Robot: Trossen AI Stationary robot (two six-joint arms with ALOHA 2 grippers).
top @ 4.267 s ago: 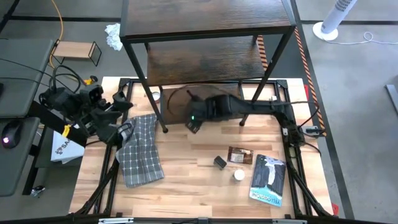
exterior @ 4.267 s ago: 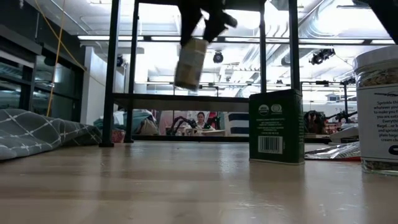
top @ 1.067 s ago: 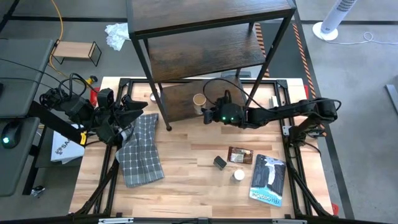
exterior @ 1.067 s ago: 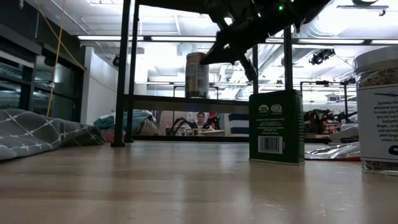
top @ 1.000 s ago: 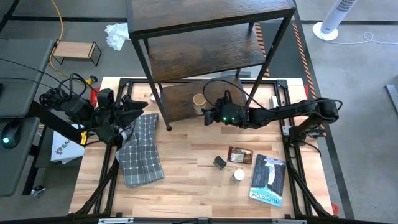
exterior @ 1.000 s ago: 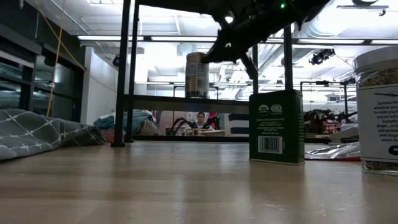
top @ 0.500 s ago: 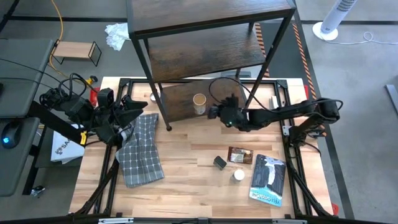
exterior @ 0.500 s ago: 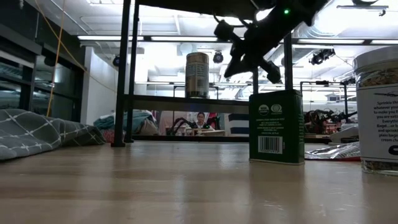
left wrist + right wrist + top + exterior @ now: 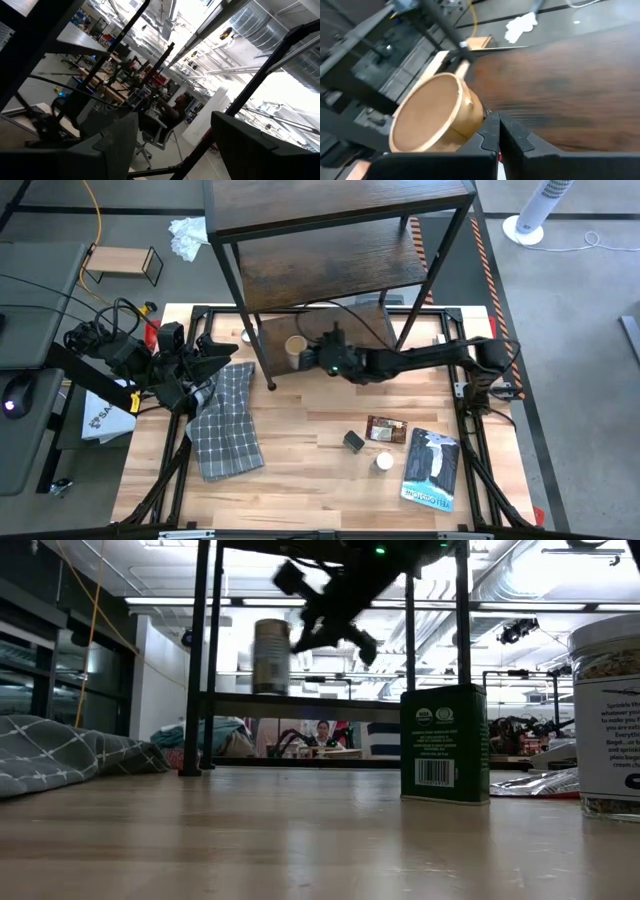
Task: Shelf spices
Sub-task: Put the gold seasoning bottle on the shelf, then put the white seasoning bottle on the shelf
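One tan canister (image 9: 296, 346) stands upright on the shelf's (image 9: 340, 275) lowest board, near that board's left edge, and the right gripper (image 9: 322, 357), fingers pressed together and holding nothing, sits against its side. The step looks like a nudge to the left along the board: push low on the canister's wall, slow and level, so it slides rather than tips. The right arm reaches long and nearly flat from the table's right edge under the shelf frame. The left gripper (image 9: 208, 366) waits, fingers apart, at the table's left edge, above the checked cloth (image 9: 225, 425).
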